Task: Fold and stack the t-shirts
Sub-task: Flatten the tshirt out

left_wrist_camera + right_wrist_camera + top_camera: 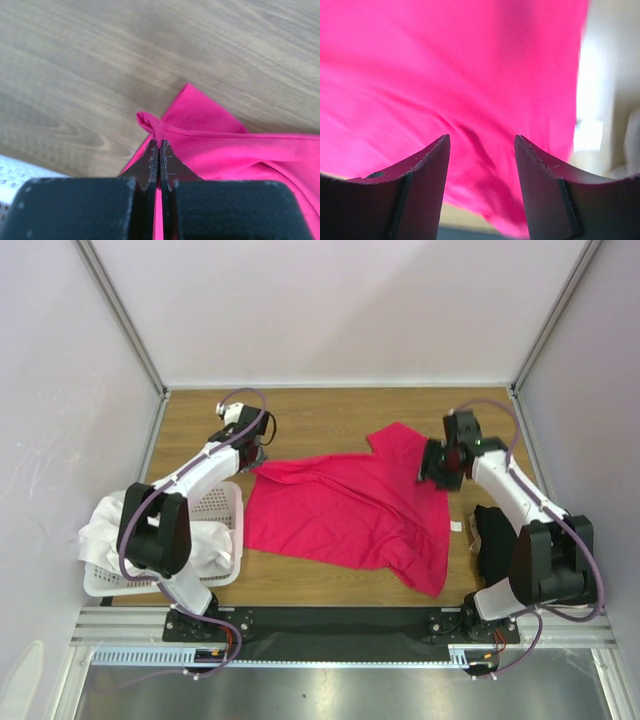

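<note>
Crimson-pink t-shirt [340, 510] spread out.
Left gripper [159, 143] clamped on its corner; right gripper [482, 137] parted above its fabric, empty.

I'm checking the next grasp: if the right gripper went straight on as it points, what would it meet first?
The pink shirt: its cloth fills the view ahead of the open right gripper, with nothing between. How far off is unclear.
</note>
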Controlling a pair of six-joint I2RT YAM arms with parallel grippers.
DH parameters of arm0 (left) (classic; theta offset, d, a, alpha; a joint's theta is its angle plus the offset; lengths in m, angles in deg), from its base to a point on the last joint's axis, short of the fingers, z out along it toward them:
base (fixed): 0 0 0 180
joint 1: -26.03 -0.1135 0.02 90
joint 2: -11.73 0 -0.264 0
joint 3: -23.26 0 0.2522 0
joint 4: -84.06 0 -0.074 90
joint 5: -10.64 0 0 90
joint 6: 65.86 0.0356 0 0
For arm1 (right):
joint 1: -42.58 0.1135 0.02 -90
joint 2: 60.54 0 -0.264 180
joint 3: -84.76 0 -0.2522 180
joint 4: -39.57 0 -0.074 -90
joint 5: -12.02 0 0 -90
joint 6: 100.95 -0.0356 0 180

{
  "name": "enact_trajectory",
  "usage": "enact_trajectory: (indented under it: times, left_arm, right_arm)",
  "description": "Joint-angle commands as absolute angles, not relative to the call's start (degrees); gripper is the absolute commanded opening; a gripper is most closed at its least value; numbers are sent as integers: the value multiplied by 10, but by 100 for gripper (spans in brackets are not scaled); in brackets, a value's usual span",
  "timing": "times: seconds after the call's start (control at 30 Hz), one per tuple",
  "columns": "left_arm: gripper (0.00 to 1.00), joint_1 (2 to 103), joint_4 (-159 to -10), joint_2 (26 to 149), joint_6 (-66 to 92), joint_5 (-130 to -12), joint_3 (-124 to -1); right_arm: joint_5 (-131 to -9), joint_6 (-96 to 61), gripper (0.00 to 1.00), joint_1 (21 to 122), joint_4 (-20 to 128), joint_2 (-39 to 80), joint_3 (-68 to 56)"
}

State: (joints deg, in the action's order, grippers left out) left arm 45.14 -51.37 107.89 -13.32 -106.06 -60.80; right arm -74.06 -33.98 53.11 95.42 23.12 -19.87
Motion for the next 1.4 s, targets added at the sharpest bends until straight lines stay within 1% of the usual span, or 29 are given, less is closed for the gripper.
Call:
enact_trajectory:
  times: [0.0,0.1,0.13,0.17,0.2,0.23,0.27,0.3,0.33,0.37,0.4,0.53,0.63,0.7,0.8,0.9,1.07,1.3,1.37]
  left_arm:
    - [0,455,-578,1087,-96,-1035,-624]
    - [0,455,-599,1110,-73,-1011,-638]
    - [4,455,-593,1124,-74,-1015,-646]
    - [10,455,-573,1133,-78,-1021,-655]
    - [20,454,-563,1139,-81,-1027,-673]
    - [38,452,-551,1146,-85,-1040,-679]
    - [48,450,-551,1147,-84,-1039,-683]
    - [63,445,-551,1147,-83,-1035,-688]
    - [90,442,-551,1145,-87,-1035,-691]
    - [95,437,-548,1142,-91,-1035,-697]
    - [99,433,-545,1142,-93,-1035,-702]
    - [100,424,-509,1160,-122,-1044,-743]
    - [100,416,-460,1202,-156,-1055,-785]
    - [98,405,-403,1241,-197,-1046,-823]
    - [95,398,-345,1271,-231,-1030,-850]
    - [91,398,-345,1274,-275,-1006,-839]
    - [86,398,-304,1278,-340,-1018,-838]
    - [78,391,-309,1250,-392,-1020,-774]
    - [76,388,-340,1239,-399,-1009,-753]
  right_arm:
    - [-741,-314,61,509,918,275,-97]
    - [-721,-312,61,480,894,317,-46]
    - [-711,-311,61,468,890,338,-34]
    - [-707,-311,61,464,890,346,-15]
    - [-703,-308,61,462,890,354,-6]
    - [-705,-302,61,460,889,367,5]
    - [-706,-300,61,461,888,371,5]
    - [-707,-299,61,460,886,376,12]
    - [-705,-296,62,461,884,381,15]
    - [-703,-296,62,461,883,389,21]
    - [-702,-295,62,460,883,395,24]
    - [-685,-298,62,460,876,424,42]
    - [-681,-298,62,461,866,447,54]
    - [-680,-296,62,462,875,469,67]
    - [-681,-291,62,462,880,481,86]
    - [-682,-286,62,462,887,494,103]
    - [-674,-286,62,462,895,508,112]
    - [-674,-284,62,461,899,511,109]
    - [-673,-284,62,462,901,511,110]
